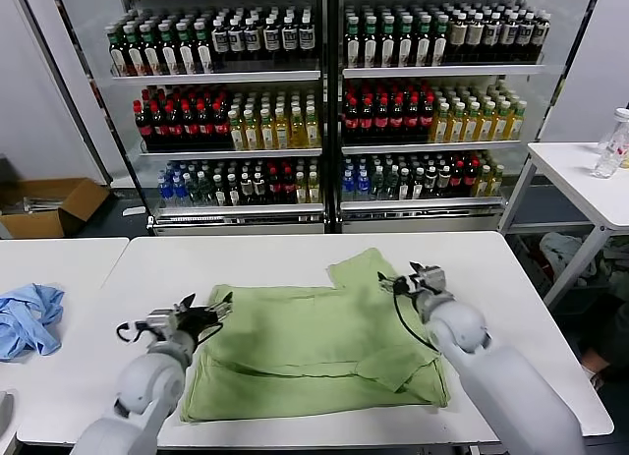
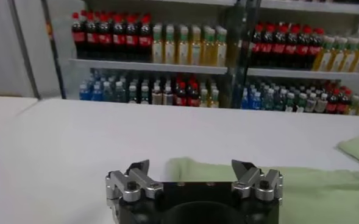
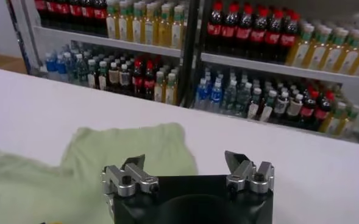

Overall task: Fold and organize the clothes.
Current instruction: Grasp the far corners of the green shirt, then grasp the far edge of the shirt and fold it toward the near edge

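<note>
At the far left edge of the head view a crumpled blue cloth lies on a separate white table, well apart from the work. Right of it, in the lower left, the left tool hovers at the left edge of the pale green shirt, fingers apart and empty, as the left wrist view confirms. The shirt lies partly folded across the lower centre of the main table, its lower hem doubled up and one sleeve reaching toward the upper right. At that sleeve, right of centre, the right tool hangs just above the cloth, fingers also apart and holding nothing.

Judging from this, both tools have let the fabric go mid-fold. The risk is that the next pinch takes only the top layer, or several layers at once, because the doubled hem hides where each edge lies; the fold would then drag crooked or bunch. The right arm's dangling cable lies over the shirt and could snag a loose edge as the arm moves.

The collar, buttons and any print are not visible; that side seems to be turned under. The lower right corner of the shirt is in plain view just left of the right arm. Behind, the drinks cooler fills the upper frame.
</note>
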